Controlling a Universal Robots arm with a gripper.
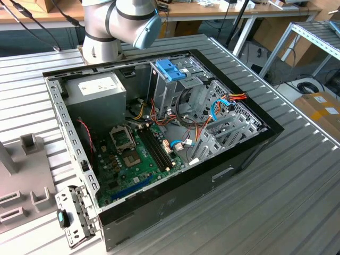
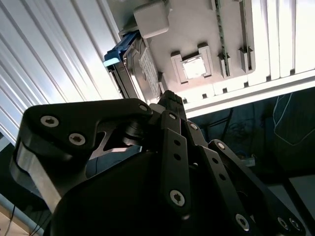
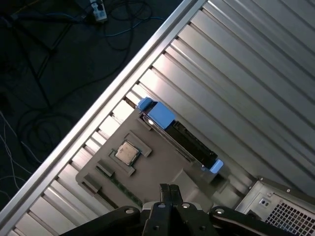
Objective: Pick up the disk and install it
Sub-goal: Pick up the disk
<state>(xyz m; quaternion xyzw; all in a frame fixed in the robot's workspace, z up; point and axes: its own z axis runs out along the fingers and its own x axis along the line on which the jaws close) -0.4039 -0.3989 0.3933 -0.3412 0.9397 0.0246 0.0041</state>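
Now jaws pressed together, holding nothing, near disk [image 3: 186,139] at grey tray [image 3: 160,160]; w/o opening first they may knock it over.

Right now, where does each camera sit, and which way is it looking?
Exterior view: off the arm and up high, looking down into the open computer on the ribbed table; part of the arm shows.
First wrist view: on the arm, looking down past the gripper at the disk standing on edge in the grey tray.
Second wrist view: on the arm, looking along the gripper toward the disk and tray.
Shared: both wrist views show the gripper, disk and tray.
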